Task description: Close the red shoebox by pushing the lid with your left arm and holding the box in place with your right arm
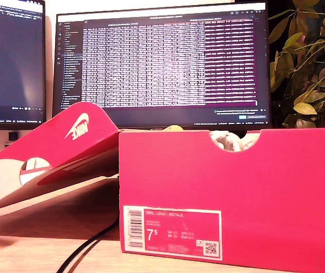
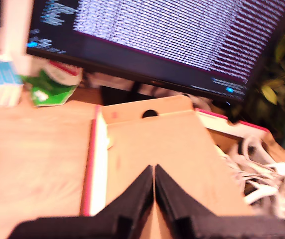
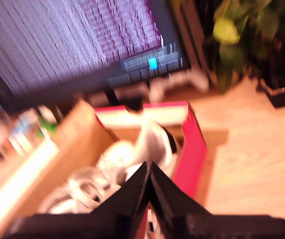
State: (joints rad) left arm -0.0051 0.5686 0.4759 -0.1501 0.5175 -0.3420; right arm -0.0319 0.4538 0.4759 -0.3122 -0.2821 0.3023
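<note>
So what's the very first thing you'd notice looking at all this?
The big red shoebox fills the exterior view's right, its lid flung open toward that view's left. White shoes lie inside it. Behind it a wide monitor glows with lines of text, with a leafy plant at that view's right.

Office or lab desk setup. Two monitors standing at back: large monitor [image 1: 161, 62] showing dense rows of terminal text, second monitor [image 1: 12, 60] at exterior view's left showing code editor. Wooden desk [image 1: 49, 253] lying underneath, black cable [image 1: 88, 247] trailing across it. Leafy potted plant [image 1: 307, 62] sitting at exterior view's right. Blurred cartons and green packet [image 2: 50, 84] resting beside monitor base.
</note>
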